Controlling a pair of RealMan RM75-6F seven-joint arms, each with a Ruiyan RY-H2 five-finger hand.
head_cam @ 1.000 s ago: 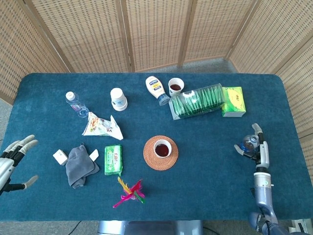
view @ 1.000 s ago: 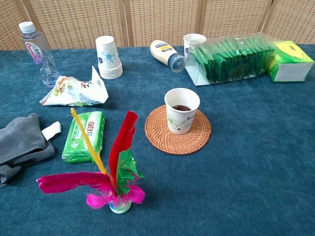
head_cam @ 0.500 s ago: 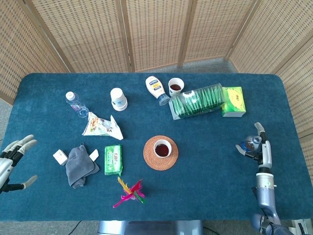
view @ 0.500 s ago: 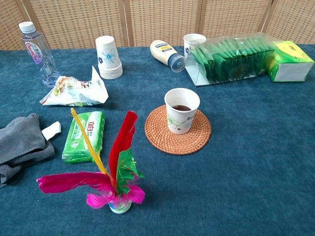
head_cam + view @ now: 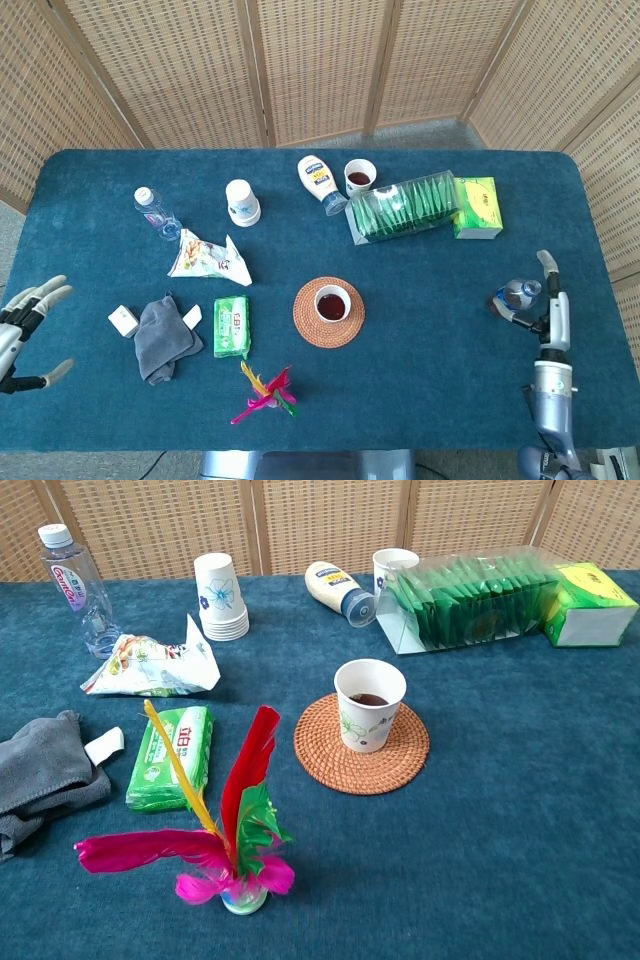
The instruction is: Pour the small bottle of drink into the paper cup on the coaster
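A paper cup with dark drink in it stands on a round woven coaster at the table's middle. The small bottle sits on the cloth near the right edge, seen only in the head view. My right hand is just right of it with fingers spread, holding nothing; one fingertip stays close to the bottle. At the table's left edge my left hand hovers with fingers apart and nothing in it. Neither hand shows in the chest view.
At the back are a water bottle, a stack of cups, a mayonnaise bottle, another filled cup, a clear box of green sachets and a green carton. A snack bag, wipes, grey cloth and feather shuttlecock lie at the front left.
My right hand has risen a little and shifted slightly to the right, away from the small bottle, which stays where it was. The left hand has barely moved.
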